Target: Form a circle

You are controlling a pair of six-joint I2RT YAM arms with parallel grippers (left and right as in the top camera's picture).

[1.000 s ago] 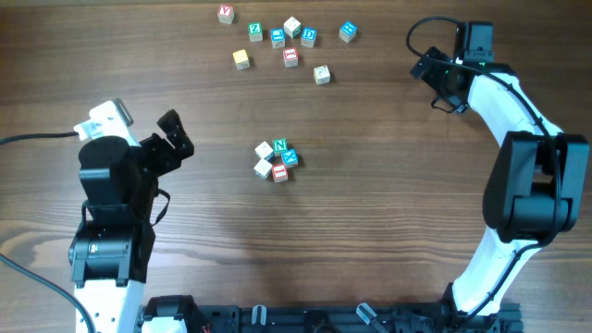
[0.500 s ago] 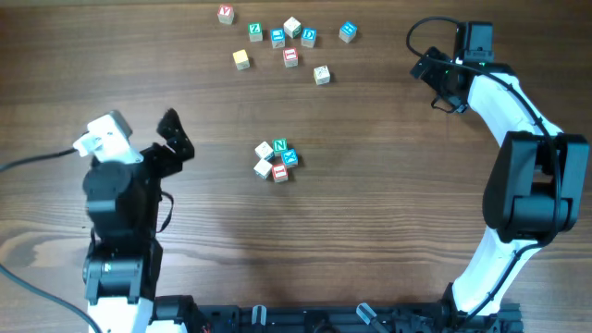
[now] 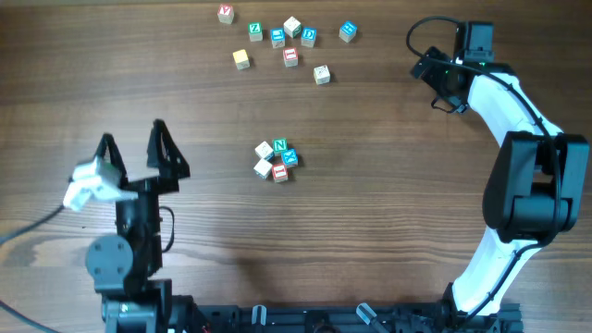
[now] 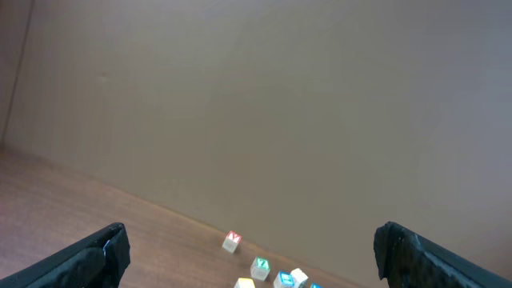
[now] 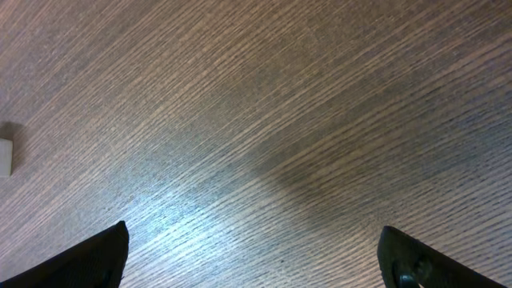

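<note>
While both arms stand off from the work, the circle (image 3: 277, 161) sits near the middle of the wooden surface (image 3: 370, 213). It is a tight ring of small wooden letter cubes, one showing a green "N", the others blue, red and plain pale, and only the overhead camera shows it.

The left end effector (image 3: 131, 132) stands well apart to the ring's left, its two dark prongs spread wide and grasping nothing. The right end effector (image 3: 433, 85) is off to the right toward the back of the surface, also well apart from the ring. From above its jaws are hard to read. The right wrist view shows its fingers (image 5: 96, 256) set wide over bare wood grain, released, with a pale block (image 5: 4, 158) cut off at the left margin.

A loose scatter of cubes (image 3: 290, 56) lies toward the back of the surface. The left wrist view, tilted up at a plain wall (image 4: 280, 104), catches a few of them along its lower edge, among them a red-lettered cube (image 4: 232, 241).
</note>
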